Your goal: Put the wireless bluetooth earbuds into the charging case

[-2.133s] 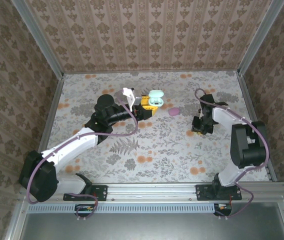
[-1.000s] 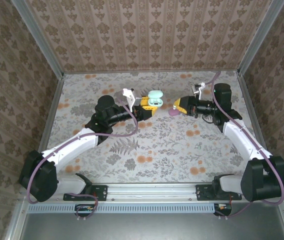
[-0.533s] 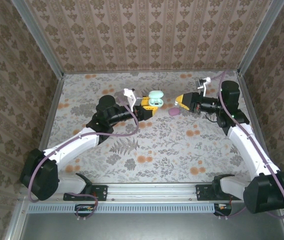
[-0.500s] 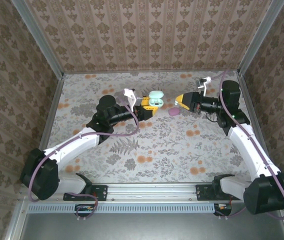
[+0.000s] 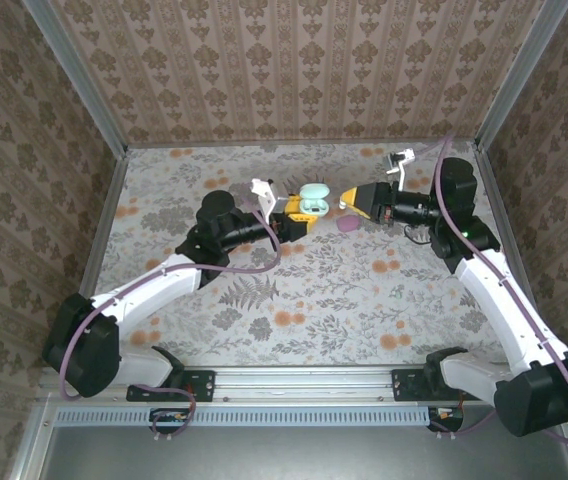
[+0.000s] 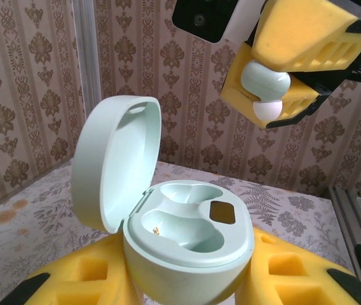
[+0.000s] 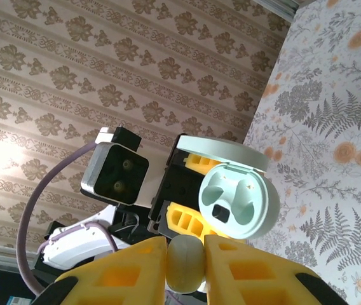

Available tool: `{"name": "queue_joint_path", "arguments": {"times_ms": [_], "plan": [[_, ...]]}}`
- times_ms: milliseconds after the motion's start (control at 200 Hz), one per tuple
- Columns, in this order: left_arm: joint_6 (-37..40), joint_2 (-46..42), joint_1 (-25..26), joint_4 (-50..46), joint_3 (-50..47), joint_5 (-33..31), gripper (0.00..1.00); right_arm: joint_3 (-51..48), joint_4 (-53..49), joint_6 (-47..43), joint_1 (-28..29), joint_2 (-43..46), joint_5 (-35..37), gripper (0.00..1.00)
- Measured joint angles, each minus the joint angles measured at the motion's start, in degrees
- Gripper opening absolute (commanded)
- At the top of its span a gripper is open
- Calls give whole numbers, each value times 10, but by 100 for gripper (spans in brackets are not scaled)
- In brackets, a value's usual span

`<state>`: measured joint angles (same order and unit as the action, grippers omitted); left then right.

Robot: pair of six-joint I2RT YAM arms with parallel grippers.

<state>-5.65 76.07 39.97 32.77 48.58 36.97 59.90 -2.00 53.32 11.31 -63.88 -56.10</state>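
Between the yellow pads of the right gripper (image 7: 185, 253) sits the earbud (image 6: 264, 81), a small pale bud with a faint pink end. This gripper is clenched on it, and the bud is up in the air, not on the worktop (image 5: 314, 290).

The mint-green charging case (image 6: 190, 238) is grasped by the left gripper (image 5: 304, 210) and also held above the surface. Its lid (image 6: 114, 162) stands open at about 12 o'clock, and both wells look empty.

In the overhead view the case lies at 9 o'clock from the earbud, very near but not touching. From the left wrist camera the bud hangs at 1 o'clock over the open wells. From the right wrist camera its long axis seems to run along the gap of the pads, toward the case mouth. So I judge the right arm must bring the bud down into a well, while the left only keeps the case steady.

A closed pink case (image 5: 347, 224) lies on the worktop, at 5 o'clock from the right gripper.
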Motion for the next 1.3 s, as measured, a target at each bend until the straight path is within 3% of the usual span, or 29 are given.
{"name": "queue_joint_path", "arguments": {"times_ms": [530,1300], "plan": [[36,-1,13,24,-20,-41,33,24,-12,-18,58,0,37,24],[57,-1,26,37,-29,-56,32,28,-26,-26,81,0,64,24]]}}
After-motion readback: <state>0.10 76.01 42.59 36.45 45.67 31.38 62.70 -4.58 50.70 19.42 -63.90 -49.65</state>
